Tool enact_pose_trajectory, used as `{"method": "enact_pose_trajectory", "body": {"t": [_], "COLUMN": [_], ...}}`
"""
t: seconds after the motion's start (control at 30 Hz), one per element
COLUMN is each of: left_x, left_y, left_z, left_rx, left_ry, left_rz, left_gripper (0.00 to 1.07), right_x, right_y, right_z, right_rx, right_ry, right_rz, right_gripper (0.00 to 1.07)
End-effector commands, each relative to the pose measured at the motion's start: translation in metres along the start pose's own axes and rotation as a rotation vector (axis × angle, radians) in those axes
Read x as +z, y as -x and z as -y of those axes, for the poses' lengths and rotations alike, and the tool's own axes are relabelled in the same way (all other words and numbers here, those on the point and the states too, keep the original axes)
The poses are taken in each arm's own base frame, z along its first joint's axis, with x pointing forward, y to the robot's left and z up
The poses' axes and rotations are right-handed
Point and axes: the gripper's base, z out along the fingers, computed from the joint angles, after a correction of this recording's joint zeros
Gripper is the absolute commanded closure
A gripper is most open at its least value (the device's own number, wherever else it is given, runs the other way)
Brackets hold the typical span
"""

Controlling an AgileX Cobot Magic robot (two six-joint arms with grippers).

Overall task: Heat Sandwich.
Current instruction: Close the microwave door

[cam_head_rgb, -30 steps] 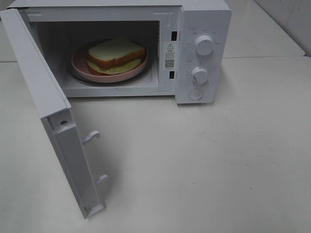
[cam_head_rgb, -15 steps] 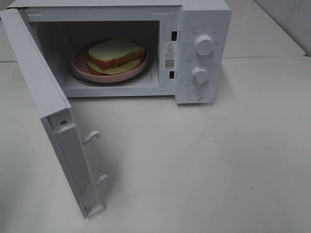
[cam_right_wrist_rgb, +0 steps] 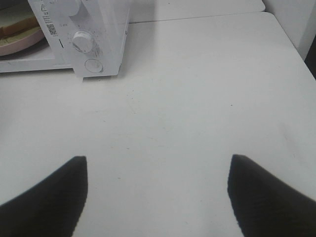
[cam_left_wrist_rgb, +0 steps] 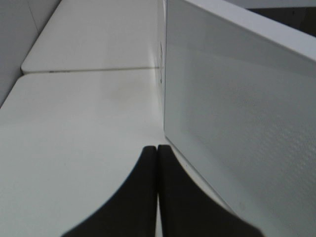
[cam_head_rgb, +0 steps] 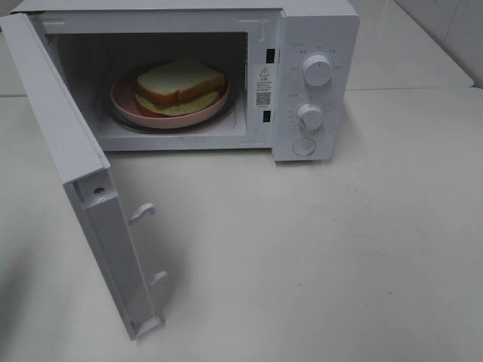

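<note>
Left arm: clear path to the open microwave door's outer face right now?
Probably yes: the shut left gripper is close beside the door, facing its outer face, with nothing visible between them.

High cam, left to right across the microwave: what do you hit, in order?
open door → sandwich → warning sticker → upper knob

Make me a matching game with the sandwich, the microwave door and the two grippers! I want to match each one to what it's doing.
1. sandwich
2. microwave door
3. left gripper
4. right gripper

A. jaws wide apart
B. swung open
C. on the pink plate inside the microwave
D. jaws pressed together

Pairs: 1-C, 2-B, 3-D, 4-A
</note>
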Motion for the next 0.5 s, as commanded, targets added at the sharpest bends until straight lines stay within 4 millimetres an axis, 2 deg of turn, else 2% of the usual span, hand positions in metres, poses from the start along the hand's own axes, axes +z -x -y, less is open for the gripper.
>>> {"method": "enact_pose_trajectory", "body": {"t": [0.03,0.3,0.5], "left_x": [0.007,0.026,0.049], "left_y": [-0.003,-0.011,-0.019], "left_z": [0.001,0.002,0.01], "left_rx": [0.012,0.018,0.037], "left_ry": [-0.002,-0.013,-0.066], "left_rz": [0.147,0.163,0.129], "left_gripper": [1.07,1.07,1.07], "right_x": [-0.003,-0.003,-0.003], "right_y": [-0.002,-0.002,-0.002], "right_z": [0.0,0.0,0.0], "right_rx": [-0.003,-0.003,-0.003], "right_ry": [0.0,0.0,0.0], "right_rz": [0.032,0.032,0.032], "right_gripper": [0.31,0.31,0.31]}}
